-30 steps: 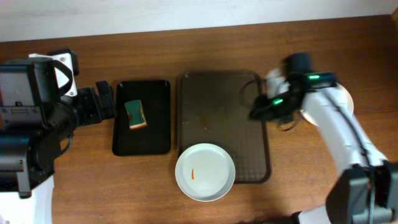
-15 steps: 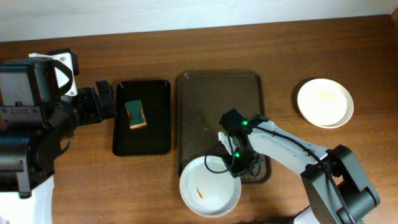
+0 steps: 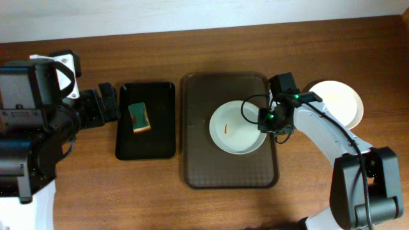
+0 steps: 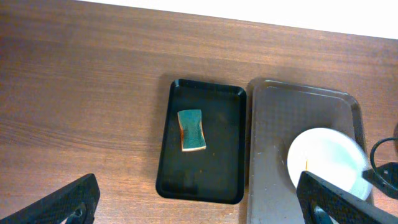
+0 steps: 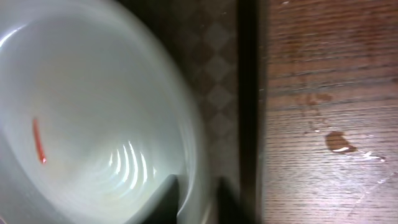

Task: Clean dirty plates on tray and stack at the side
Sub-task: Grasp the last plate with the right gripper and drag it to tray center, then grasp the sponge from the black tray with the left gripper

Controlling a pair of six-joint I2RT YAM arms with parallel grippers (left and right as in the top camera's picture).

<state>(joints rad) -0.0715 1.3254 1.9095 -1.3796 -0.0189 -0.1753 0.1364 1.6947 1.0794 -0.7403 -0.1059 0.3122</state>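
White plate (image 3: pixel 238 128), 1 red smear, on tray (image 3: pixel 223 172); right gripper (image 3: pixel 264 122) partly open around its rim, likely positioning for wiping; left gripper (image 4: pixel 199 208) wide open, empty.

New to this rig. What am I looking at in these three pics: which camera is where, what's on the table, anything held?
It is two robot arms at a wooden table, each ending in a two-finger gripper. The wide picture comes from a fixed camera overhead. The other two come from a camera on each wrist. On the table are a brown tray, a smaller black tray carrying a sponge, and a clean-looking plate off to the right. The right gripper is partly open around the rim of a smeared plate on or just above the brown tray. Its wrist view shows that plate close up and blurred. The left gripper is open and empty beside the black tray.
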